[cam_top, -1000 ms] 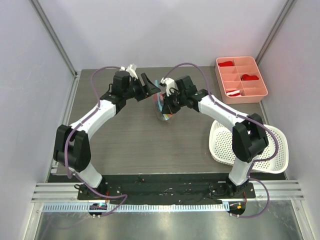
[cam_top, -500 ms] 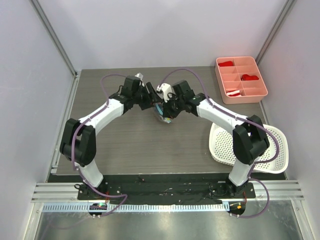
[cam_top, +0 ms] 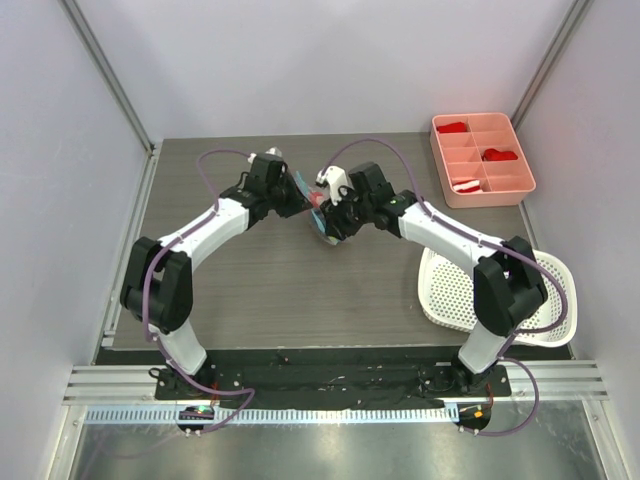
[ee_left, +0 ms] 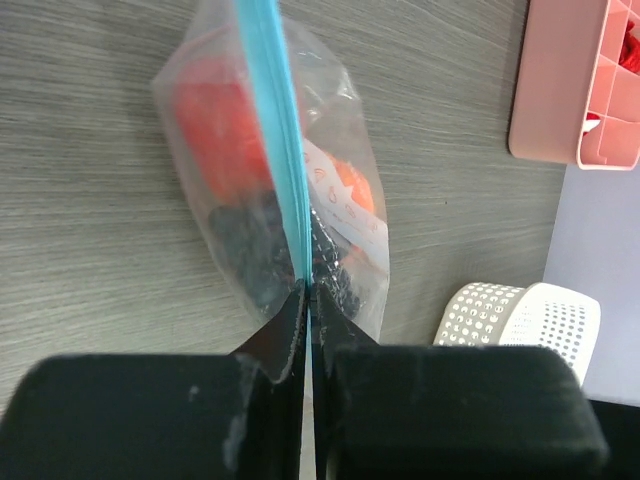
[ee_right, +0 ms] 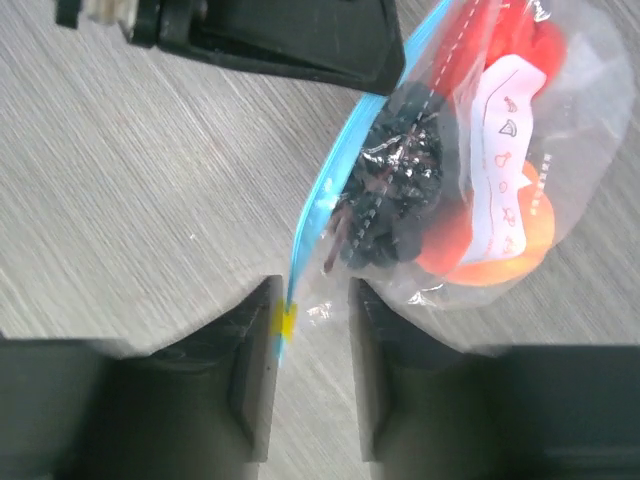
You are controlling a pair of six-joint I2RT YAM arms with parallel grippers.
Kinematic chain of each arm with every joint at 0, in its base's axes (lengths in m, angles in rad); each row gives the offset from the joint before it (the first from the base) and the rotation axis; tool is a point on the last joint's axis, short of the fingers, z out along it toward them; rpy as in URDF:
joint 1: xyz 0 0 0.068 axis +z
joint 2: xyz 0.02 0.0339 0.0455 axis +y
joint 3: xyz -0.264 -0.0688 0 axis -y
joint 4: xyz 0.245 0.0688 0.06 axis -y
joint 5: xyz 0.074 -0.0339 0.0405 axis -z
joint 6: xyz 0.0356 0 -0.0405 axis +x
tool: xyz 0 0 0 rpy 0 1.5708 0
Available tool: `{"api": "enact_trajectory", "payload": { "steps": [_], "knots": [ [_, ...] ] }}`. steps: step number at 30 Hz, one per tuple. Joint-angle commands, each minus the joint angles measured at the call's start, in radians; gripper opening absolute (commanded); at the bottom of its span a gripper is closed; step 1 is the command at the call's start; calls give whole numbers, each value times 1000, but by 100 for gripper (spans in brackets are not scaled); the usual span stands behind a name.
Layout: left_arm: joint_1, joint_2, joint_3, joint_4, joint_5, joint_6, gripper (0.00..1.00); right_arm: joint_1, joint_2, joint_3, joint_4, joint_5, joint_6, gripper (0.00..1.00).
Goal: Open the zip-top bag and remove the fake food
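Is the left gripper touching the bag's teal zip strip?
Touching. The left wrist view shows the left gripper shut on the zip-top bag's teal strip, with no gap on either side.

"How's the light?"

"Bright and even, from above — barely a shadow on the table, and what there is has soft edges. The metal rail at the front gives back a pale sheen."

"And up close?"

"Softer. The left gripper fills the bottom of its view as a blurred black mass (far too near to focus), and the right gripper smears likewise. The zip-top bag throws small white glints off its crinkles — the plastic itself reads fairly sharp."
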Motion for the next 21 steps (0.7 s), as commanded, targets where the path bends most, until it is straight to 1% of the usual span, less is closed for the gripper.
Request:
{"api": "enact_trajectory", "payload": {
  "steps": [1, 2, 3, 4, 5, 6, 7, 8, 9, 11, 12, 13, 14, 15, 16, 17, 18, 19, 20, 21],
  "knots": [
    [2, -49, -2, 62, -28, -57, 0, -6, -106, -33, 106, 58, 97, 54],
    [2, -64, -27, 78, -51, -75, 0, -22, -120, -52, 133, 62, 130, 60],
    [2, -78, -41, 86, -61, -92, 0, -31, -142, -79, 210, 67, 160, 65],
    [2, -102, -53, 91, -72, -129, 0, -39, -162, -141, 256, 69, 224, 69],
    [2, -115, -71, 92, -95, -144, 0, -49, -200, -177, 302, 72, 248, 73],
    [2, -127, -82, 103, -104, -164, 0, -50, -214, -209, 389, 76, 262, 76],
    [2, -141, -94, 111, -109, -183, 0, -48, -225, -259, 419, 75, 266, 76],
    [0, -165, -122, 117, -120, -231, 0, -48, -248, -286, 443, 73, 277, 77],
    [3, -181, -136, 140, -124, -256, 0, -46, -263, -319, 519, 75, 280, 77],
    [3, -217, -179, 169, -124, -330, 0, -48, -309, -459, 635, 64, 265, 77],
    [3, -228, -191, 183, -123, -345, 0, -48, -361, -521, 813, 70, 263, 77],
    [2, -236, -200, 218, -118, -355, 0, -46, -379, -621, 877, 72, 257, 79],
    [3, -242, -210, 233, -108, -326, 0, -48, -390, -638, 907, 64, 245, 81],
    [6, -245, -204, 235, -51, -271, 0, -48, -378, -633, 881, 59, 234, 80],
    [9, -250, -194, 194, -36, -206, 0, -46, -360, -572, 834, 53, 240, 81],
    [3, -259, -181, 136, -55, -162, 0, -48, -331, -520, 757, 55, 245, 79],
    [3, -286, -185, 73, -131, -119, 0, -46, -284, -422, 612, 53, 278, 78],
    [12, -302, -218, 3, -167, -114, 0, -48, -265, -394, 562, 52, 295, 77],
    [18, -314, -242, -16, -175, -112, 22, -46, -262, -390, 577, 41, 318, 77],
    [22, -339, -271, -23, -175, -112, 37, -46, -272, -417, 609, 35, 367, 77]
  ]
}}
